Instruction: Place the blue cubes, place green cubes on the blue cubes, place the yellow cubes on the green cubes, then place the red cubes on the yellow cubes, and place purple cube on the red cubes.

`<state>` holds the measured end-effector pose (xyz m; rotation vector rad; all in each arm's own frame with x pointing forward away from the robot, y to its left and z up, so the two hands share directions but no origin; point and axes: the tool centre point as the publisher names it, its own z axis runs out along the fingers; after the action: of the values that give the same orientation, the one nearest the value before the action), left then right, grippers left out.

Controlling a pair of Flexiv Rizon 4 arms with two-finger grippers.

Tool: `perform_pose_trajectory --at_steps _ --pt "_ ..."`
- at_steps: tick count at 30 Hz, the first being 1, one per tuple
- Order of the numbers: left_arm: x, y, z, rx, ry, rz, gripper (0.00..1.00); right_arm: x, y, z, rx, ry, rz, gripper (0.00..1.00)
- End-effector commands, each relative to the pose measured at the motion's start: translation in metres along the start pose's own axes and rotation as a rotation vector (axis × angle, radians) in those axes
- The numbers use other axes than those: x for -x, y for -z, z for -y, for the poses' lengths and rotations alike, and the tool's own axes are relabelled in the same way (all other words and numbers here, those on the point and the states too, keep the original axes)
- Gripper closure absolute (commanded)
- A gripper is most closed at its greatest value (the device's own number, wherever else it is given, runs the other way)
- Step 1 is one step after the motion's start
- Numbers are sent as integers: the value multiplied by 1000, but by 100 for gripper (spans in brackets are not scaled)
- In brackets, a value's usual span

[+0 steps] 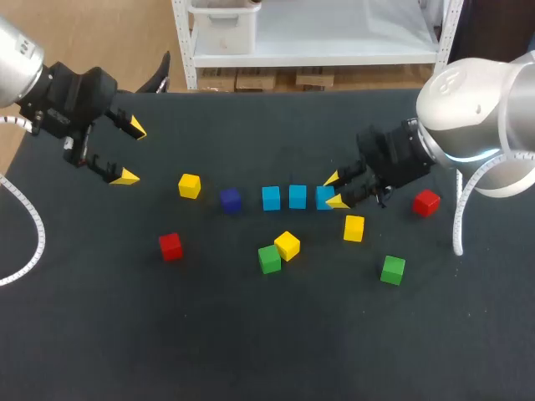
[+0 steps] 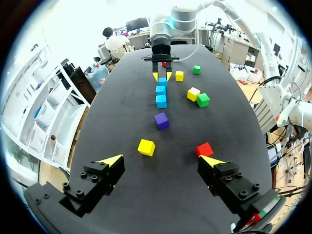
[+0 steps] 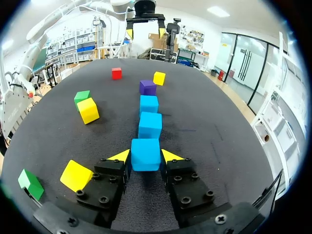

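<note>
Placing end blue cube (image 3: 145, 152): right gripper (image 3: 146, 157) clamps it from both sides, in line with nearer blue cube (image 3: 149, 125) and far blue cube (image 3: 148, 104), small gap ahead. You hold heading square to row and match spacing. Cube seems seated on table (image 3: 219, 136), but contact is hard to judge; lower gently before you let go, then back out straight. Left gripper (image 2: 161, 159) spread wide, empty, well apart at table's left side.

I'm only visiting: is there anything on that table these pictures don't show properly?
- Head view: the blue cube at the end of the row is partly covered by the right gripper.
- Left wrist view: one red cube is mostly hidden behind that gripper and looks tiny.
- Right wrist view: that same red cube lies outside the picture altogether.
</note>
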<state>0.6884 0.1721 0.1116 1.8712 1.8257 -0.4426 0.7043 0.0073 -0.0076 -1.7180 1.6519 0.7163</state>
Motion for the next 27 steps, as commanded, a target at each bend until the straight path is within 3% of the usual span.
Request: perform_pose_trajectory --at_steps 1,27 --pt "-1 0 1 3 -3 3 0 0 -1 2 1 -1 0 100" --pt "-1 0 1 3 -3 3 0 -2 -4 6 8 -12 -15 100"
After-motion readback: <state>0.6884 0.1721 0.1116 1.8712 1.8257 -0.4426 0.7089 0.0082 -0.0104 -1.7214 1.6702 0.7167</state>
